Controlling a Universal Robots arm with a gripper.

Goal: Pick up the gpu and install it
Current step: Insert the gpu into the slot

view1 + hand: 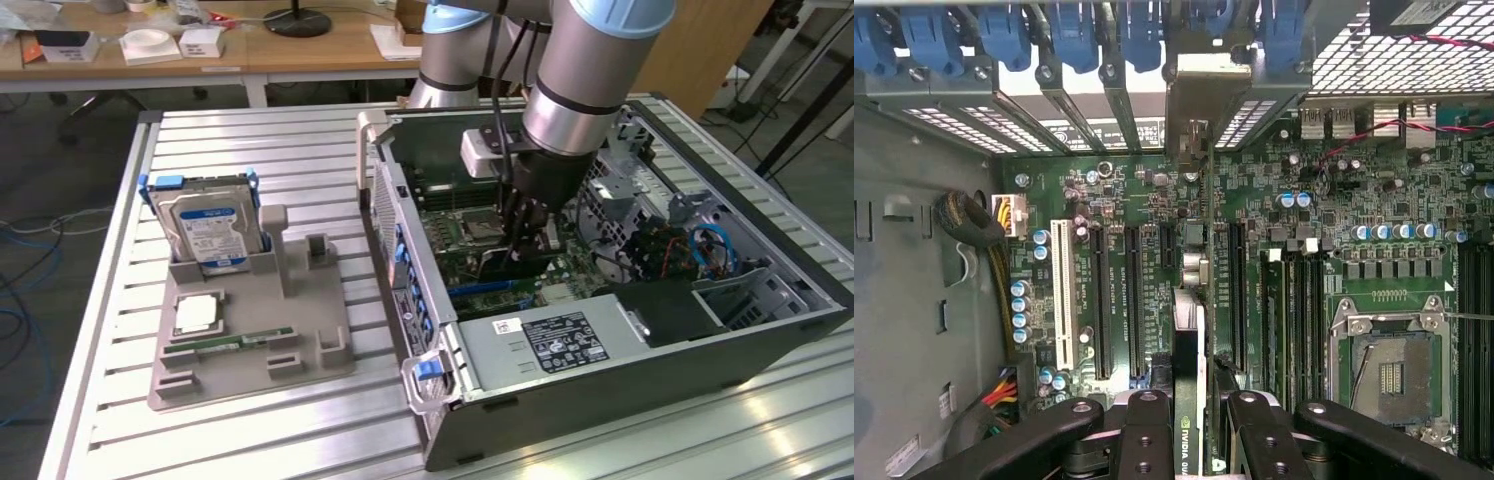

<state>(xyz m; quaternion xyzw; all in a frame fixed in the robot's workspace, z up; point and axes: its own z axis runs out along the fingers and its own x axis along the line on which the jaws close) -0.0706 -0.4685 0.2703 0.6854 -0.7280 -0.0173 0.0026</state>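
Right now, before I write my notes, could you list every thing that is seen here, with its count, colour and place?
table: one, silver, under everything
computer case: one, black, open, exterior view's right
motherboard: one, green, inside case
holder: one, grey, exterior view's left
hard drive: one, silver with blue label, upright in holder
square chip: one, silver, flat on holder
memory stick: one, green, lying in holder
gpu: one, black, edge-on over motherboard slots
arm: one, grey, reaching into case
claw: one, black, gripping gpu
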